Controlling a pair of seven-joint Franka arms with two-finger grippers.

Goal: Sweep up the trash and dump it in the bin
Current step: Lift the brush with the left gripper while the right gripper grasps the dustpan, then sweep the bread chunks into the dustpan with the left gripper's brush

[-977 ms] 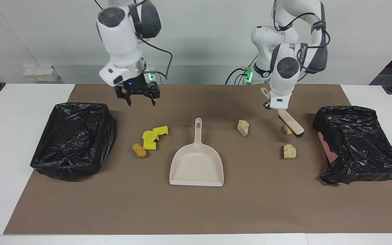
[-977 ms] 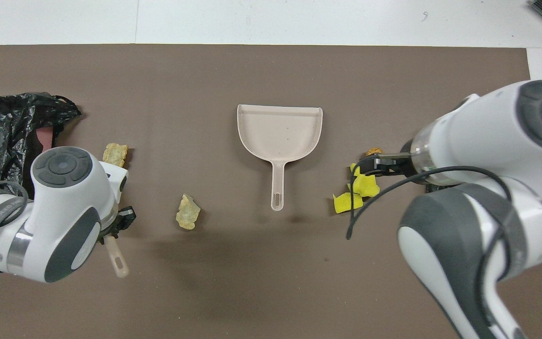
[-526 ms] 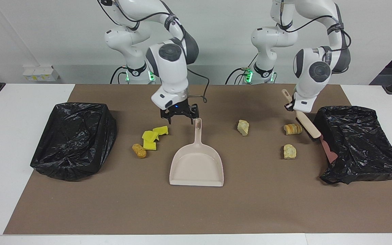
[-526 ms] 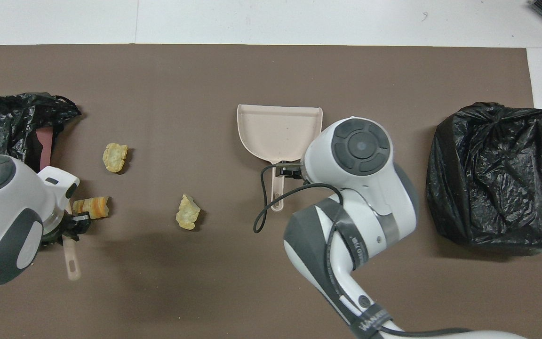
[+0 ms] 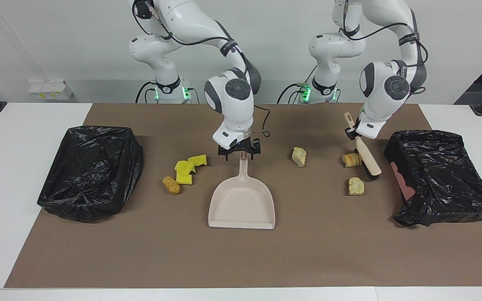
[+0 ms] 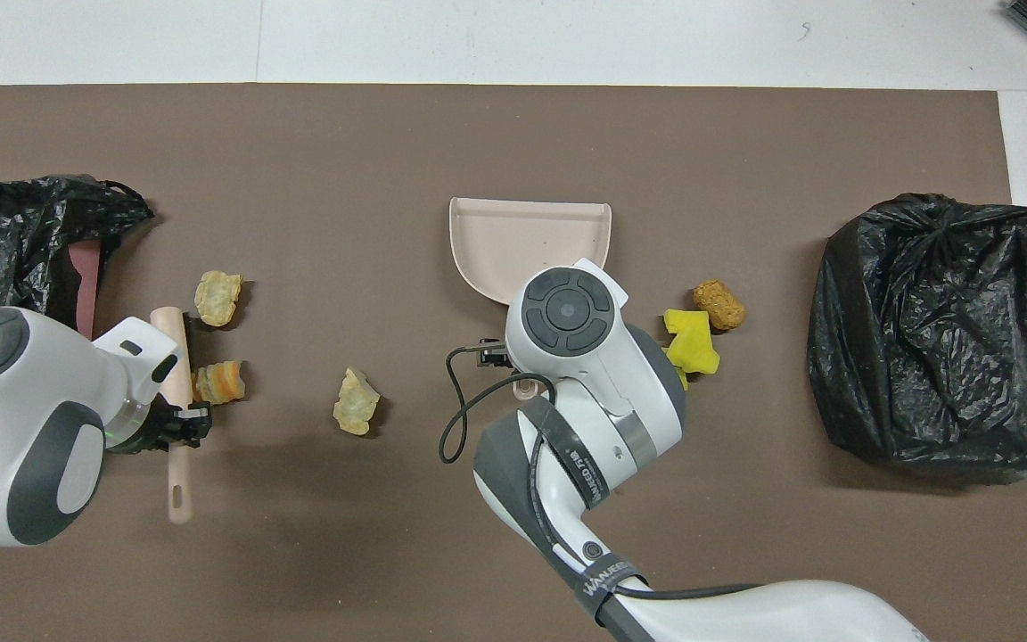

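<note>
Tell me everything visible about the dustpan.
The dustpan is pale beige, plastic-looking: a broad shallow scoop with raised side walls and a straight open lip, plus a slim handle pointing toward the robots. It lies flat mid-mat, empty, lip turned away from the robots. The right end effector is at the handle's tip with fingers open around it. The yellow pieces lie apart, toward the right arm's end.

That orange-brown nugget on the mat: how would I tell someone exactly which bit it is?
Start at the beige dustpan in the middle of the brown mat, then look toward the right arm's end, where a black bag-lined bin sits. Between them lies a cluster of yellow spongy pieces; the orange-brown nugget lies right beside it, farther from the robots. It is the only rounded, brown, crumbly-looking piece there.
</note>
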